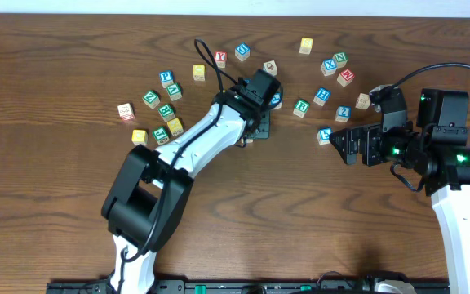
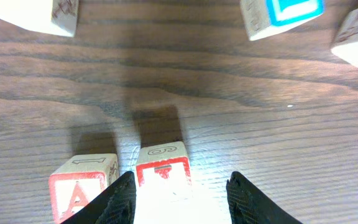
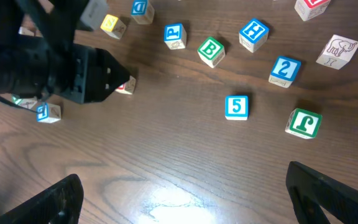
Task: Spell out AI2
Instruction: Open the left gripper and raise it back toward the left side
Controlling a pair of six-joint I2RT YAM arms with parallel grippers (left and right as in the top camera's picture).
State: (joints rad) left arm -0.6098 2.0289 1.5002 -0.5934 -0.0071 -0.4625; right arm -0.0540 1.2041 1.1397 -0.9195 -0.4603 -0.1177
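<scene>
Narrow left claw (image 2: 179, 202) is straddling the square wooden I cube (image 2: 162, 173), grip unclear, A cube (image 2: 79, 190) at its nine o'clock; right claw (image 3: 182, 196) is gaping wide.

bright even light; glare patches on table (image 3: 173, 208).

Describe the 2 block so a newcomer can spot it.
From the right arm, look at the loose cubes just in front of it. The 2 cube sits between the blue H and the blue 5, a little nearer the arm, beside the elephant-picture cube. Only it shows a white 2 on a blue face.
</scene>
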